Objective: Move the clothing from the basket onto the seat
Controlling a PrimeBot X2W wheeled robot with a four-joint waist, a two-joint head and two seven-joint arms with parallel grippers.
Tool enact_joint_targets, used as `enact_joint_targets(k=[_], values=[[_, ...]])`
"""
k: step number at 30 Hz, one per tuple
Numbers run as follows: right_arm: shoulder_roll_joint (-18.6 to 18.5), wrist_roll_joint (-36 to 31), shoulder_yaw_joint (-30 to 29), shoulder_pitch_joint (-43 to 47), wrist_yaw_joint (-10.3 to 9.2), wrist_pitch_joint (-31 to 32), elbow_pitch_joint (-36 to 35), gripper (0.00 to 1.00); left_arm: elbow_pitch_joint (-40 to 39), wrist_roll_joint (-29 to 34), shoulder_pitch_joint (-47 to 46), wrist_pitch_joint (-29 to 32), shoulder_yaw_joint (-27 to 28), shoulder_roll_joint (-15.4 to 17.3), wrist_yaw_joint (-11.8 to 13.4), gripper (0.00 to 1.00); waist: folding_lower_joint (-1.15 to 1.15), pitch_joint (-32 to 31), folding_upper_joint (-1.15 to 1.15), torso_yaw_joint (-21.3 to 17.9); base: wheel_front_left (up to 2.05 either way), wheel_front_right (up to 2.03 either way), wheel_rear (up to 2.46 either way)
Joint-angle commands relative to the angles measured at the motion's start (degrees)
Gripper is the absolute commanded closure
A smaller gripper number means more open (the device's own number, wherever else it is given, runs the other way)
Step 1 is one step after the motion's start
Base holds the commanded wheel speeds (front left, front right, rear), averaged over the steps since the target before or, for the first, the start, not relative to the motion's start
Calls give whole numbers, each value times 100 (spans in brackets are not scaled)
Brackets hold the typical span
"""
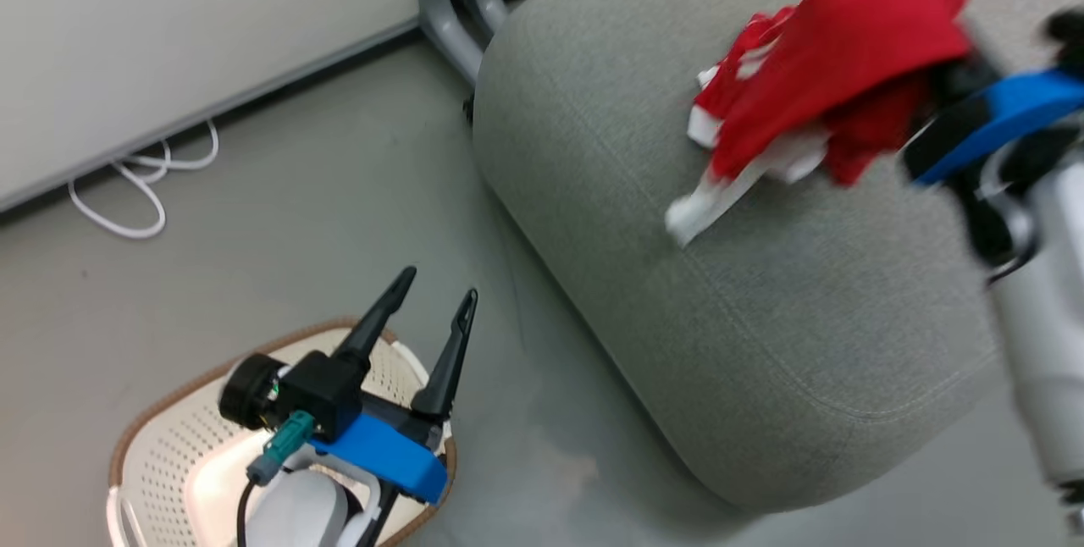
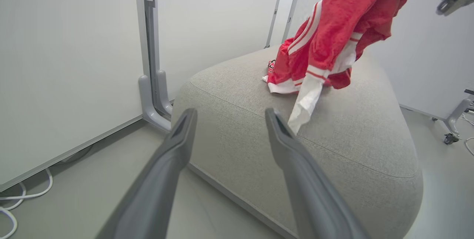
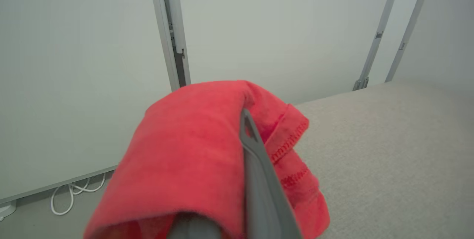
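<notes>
Two dark fingers of the left gripper are held spread apart with nothing between them, above and just past the far rim of the basket, which stands on the grey floor beside the seat. What the basket holds is hidden by the arm. The clothing is gripped by the right gripper over the seat; in the right wrist view red fabric is wrapped over one finger while the other finger lies bare against it. In the left wrist view the garment is seen hanging from the upper right, its lower red folds and a white panel resting on the grey cushion. A white cable is coiled on the floor by the wall panel.
</notes>
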Motion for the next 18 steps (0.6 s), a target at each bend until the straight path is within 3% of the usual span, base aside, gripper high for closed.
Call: enact_joint_targets(k=[1,7,9,18], values=[[-214,60,-224,-314,1,60,-134,100,-57,50,-210,-27,-7,113,-14,0,0,544,0,243,0,0,0],[-1059,-43,-1305,-994,1,223,-435,100,-370,150,-749,1,-158,466,-14,0,0,1546,0,602,0,0,0],[-1183,-118,-1665,-1100,2,186,-444,100,-504,176,-921,48,-222,576,-14,0,0,1841,0,719,0,0,0],[-1235,-183,-2468,-916,1,-87,184,100,-1092,311,-1540,232,-346,829,-6,0,0,2797,0,1203,0,0,0]])
